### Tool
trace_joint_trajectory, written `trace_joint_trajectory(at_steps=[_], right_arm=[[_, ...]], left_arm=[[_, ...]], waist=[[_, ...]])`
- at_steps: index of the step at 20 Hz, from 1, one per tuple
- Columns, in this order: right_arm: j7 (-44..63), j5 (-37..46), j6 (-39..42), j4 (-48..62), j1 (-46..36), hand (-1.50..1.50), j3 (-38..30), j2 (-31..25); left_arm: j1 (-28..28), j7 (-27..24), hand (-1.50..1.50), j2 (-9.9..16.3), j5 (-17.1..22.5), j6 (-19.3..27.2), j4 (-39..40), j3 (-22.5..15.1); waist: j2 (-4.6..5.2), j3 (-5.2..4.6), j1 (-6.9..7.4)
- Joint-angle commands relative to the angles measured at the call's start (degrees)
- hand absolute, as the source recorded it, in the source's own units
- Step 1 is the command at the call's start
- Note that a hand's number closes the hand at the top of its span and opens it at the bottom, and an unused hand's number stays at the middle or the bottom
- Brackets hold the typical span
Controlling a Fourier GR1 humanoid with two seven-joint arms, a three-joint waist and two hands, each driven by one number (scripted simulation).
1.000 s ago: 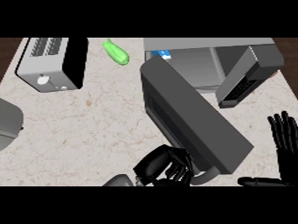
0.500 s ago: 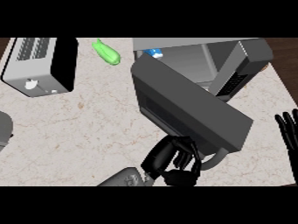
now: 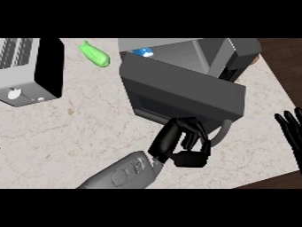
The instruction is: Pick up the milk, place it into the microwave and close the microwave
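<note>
Fingers of our left robot hand (image 3: 179, 144) curl against big grey microwave door (image 3: 183, 91); right robot hand (image 3: 301, 133) rests open, bench (image 3: 61, 128) edge.

A kitchen: a pale marble-patterned counter (image 3: 81, 128) carries a silver slotted toaster (image 3: 22, 68) and a grey box-shaped microwave (image 3: 199, 66).

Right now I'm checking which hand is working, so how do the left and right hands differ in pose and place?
The left hand has curled fingers at the microwave door; the right hand has straight fingers and touches nothing. The left hand is at the view's lower middle; the right hand rests at the view's right edge. Both are black.
</note>
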Motion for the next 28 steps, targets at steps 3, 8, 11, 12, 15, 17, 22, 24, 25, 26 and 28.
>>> trace_joint_trajectory(at_steps=[3,8,11,12,15,17,22,24,25,26,28], right_arm=[[2.3,-3.51,1.88,-2.97,-0.41,-1.5,-0.08,-1.49],[5.53,-6.58,2.79,-4.37,-0.83,-1.5,0.36,-2.69],[5.75,-8.57,3.2,-4.96,-1.25,-1.5,-0.03,-2.82],[5.66,-8.4,2.88,-4.78,-2.04,-1.5,0.0,-2.65],[7.21,-9.78,2.76,-6.01,-2.51,-1.5,0.12,-3.15],[7.57,-10.27,3.13,-6.29,-2.32,-1.5,0.13,-3.55],[8.68,-11.58,3.19,-7.89,-3.4,-1.5,-0.52,-4.75],[9.18,-12.21,3.06,-8.12,-4.11,-1.5,-1.05,-5.32],[9.44,-12.52,3.12,-8.4,-3.71,-1.5,-0.79,-5.22],[9.49,-12.45,3.39,-8.74,-4.28,-1.5,-0.65,-5.56],[10.48,-13.53,3.19,-8.92,-4.73,-1.5,-1.19,-6.26]], left_arm=[[-6.74,0.9,1.5,-0.34,5.89,3.22,4.27,3.34],[-9.42,-0.64,1.5,-0.35,11.2,3.94,5.65,6.56],[-10.63,-3.61,1.5,-0.36,14.7,4.17,5.73,9.82],[-10.32,-4.75,1.5,-0.36,15.74,3.78,6.3,10.32],[-12.7,-5.93,1.5,-0.36,17.72,3.06,8.03,11.54],[-13.75,-7.06,1.5,-0.36,18.34,2.96,9.82,12.06],[-17.04,-7.86,1.5,-0.36,21.01,2.05,13.95,13.98],[-15.73,-9.75,1.5,-0.36,21.97,1.39,14.24,13.47],[-16.58,-9.81,1.5,-0.36,22.24,1.35,14.5,13.61],[-16.72,-10.36,1.5,-0.36,22.42,1.24,14.71,13.64],[-16.77,-11.39,1.5,-0.36,23.07,1.31,15.08,13.42]], waist=[[0.68,0.05,-3.18],[1.44,-0.14,-4.54],[1.74,-0.14,-5.09],[2.2,-0.14,-4.79],[2.3,-0.15,-5.61],[2.62,-0.09,-6.56],[2.88,0.04,-7.43],[3.04,-0.01,-7.07],[3.01,0.03,-7.68],[3.24,0.01,-7.77],[3.05,0.02,-7.39]])
